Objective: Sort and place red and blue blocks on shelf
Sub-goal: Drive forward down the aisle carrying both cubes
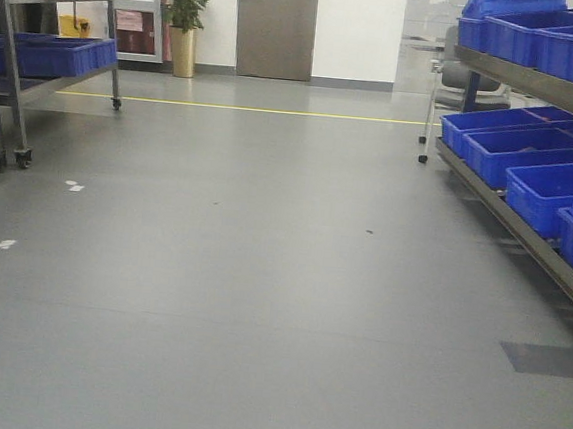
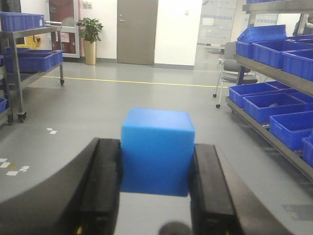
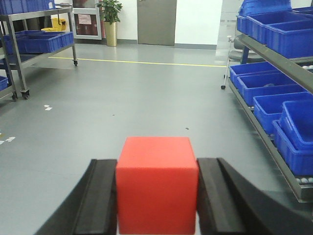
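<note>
Carrying step: the left gripper (image 2: 157,166) is closed on the blue block (image 2: 157,142), the right gripper (image 3: 156,166) on the red block (image 3: 157,186). Next calls for nearing the right-hand shelf (image 1: 507,219); its free slots are hard to make out.

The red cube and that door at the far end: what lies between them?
Right wrist view: bare grey floor between red cube and door, crossed by a yellow line.

The right end effector (image 3: 157,165) grips the red block (image 3: 157,188), apparently above the floor (image 3: 146,88).
</note>
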`<action>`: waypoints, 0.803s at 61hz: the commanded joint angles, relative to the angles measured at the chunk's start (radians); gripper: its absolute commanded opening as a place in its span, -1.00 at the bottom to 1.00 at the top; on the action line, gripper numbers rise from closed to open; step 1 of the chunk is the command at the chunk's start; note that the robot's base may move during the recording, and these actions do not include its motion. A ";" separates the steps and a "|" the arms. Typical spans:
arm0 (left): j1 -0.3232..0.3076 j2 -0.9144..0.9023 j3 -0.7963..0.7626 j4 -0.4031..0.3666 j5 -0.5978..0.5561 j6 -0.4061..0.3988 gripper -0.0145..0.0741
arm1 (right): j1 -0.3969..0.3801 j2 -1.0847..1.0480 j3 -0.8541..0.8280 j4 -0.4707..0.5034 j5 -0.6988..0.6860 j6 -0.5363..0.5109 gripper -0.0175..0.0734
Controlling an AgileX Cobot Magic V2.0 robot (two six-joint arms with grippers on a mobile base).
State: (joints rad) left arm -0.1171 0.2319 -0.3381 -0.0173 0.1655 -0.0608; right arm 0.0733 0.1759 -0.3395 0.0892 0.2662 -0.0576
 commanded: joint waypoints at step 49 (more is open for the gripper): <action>-0.006 0.008 -0.026 0.000 -0.099 0.000 -0.40 | -0.005 0.010 -0.028 0.000 -0.081 -0.001 -0.44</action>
State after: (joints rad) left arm -0.1171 0.2319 -0.3381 -0.0173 0.1655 -0.0608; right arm 0.0733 0.1759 -0.3395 0.0892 0.2662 -0.0576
